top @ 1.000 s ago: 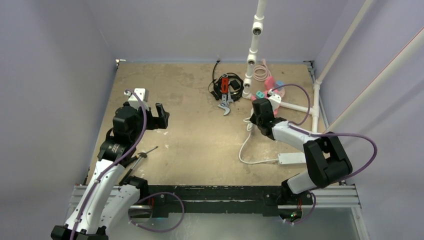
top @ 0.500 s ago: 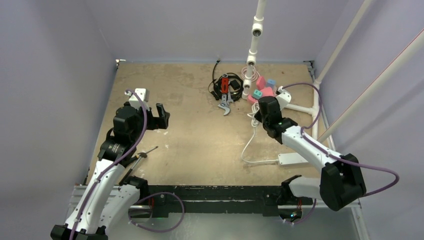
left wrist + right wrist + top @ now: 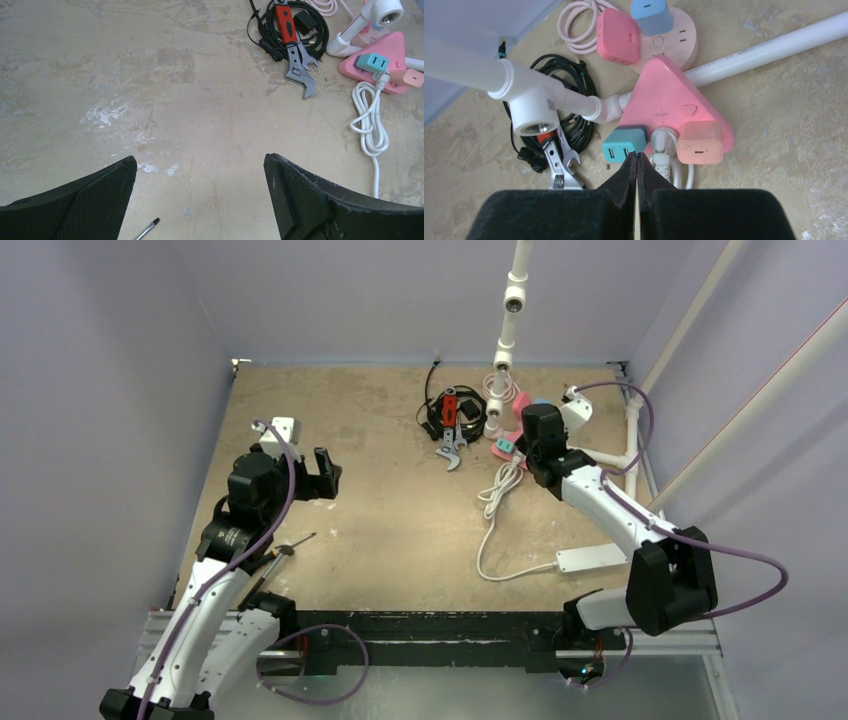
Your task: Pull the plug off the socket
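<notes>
The plug [image 3: 651, 15] stands seated in the socket [image 3: 674, 42] toward the tabletop's [image 3: 380, 520] far right, unpulled, because your right tool [image 3: 636, 162], shut and empty, hovers short of it; left tool [image 3: 197, 165] gapes idle.

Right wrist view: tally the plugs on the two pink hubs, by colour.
Light-blue plug, on the round pink socket: 1
Pink plug, same socket: 1
Teal plug, on the triangular pink hub: 1
White plug, same hub: 1
Peach plug, same hub: 1
Total: 5
</notes>
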{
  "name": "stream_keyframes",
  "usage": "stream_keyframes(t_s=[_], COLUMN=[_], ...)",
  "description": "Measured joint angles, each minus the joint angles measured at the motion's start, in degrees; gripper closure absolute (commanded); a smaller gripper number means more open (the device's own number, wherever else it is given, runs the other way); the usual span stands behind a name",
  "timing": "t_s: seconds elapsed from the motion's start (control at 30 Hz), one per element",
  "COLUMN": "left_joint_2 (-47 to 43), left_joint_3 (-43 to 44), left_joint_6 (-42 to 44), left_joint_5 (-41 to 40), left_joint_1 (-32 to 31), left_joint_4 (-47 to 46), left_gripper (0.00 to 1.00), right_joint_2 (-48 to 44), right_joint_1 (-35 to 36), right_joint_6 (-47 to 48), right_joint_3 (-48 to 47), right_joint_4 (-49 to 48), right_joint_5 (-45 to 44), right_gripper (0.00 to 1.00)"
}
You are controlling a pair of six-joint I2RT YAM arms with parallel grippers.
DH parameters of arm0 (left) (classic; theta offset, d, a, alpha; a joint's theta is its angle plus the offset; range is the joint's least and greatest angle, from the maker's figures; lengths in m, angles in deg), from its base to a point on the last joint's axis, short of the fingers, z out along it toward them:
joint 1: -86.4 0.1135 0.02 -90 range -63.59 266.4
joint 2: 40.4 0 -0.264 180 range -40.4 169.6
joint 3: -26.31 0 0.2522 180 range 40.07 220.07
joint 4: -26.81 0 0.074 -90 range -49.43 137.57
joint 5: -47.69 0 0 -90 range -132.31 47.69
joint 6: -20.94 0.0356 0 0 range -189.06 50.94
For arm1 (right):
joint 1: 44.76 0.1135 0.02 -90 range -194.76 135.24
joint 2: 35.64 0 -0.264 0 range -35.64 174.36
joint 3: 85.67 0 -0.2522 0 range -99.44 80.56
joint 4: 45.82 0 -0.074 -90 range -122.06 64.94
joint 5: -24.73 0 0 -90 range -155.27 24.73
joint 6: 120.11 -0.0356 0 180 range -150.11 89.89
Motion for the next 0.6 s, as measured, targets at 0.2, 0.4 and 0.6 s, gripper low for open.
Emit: stream_keyframes(t_s=[0.2,0.4,0.6], left_joint_2=[0.0,-0.1,-0.1], left_joint_3=[0.0,-0.1,-0.1], left_joint_6=[0.0,0.0,0.0], left_joint_5=[0.0,0.0,0.0], left_joint_1=[-0.2,-0.2,-0.4], left_joint_4=[0.0,0.0,0.0], left_gripper=[0.02,0.01,0.01], right_joint_2=[1.0,2.0,6.8], right_joint_1=[-2.5,-8.2,-12.0], right_joint_6=[3.3,7.2,10.9], right_joint_3=[-0.8,0.3,1.7], right_joint_4=[-2.1,-7.3,-13.2], right_joint_5=[1.4,5.7,12.9], right_gripper=[0.85,0.46,0.25])
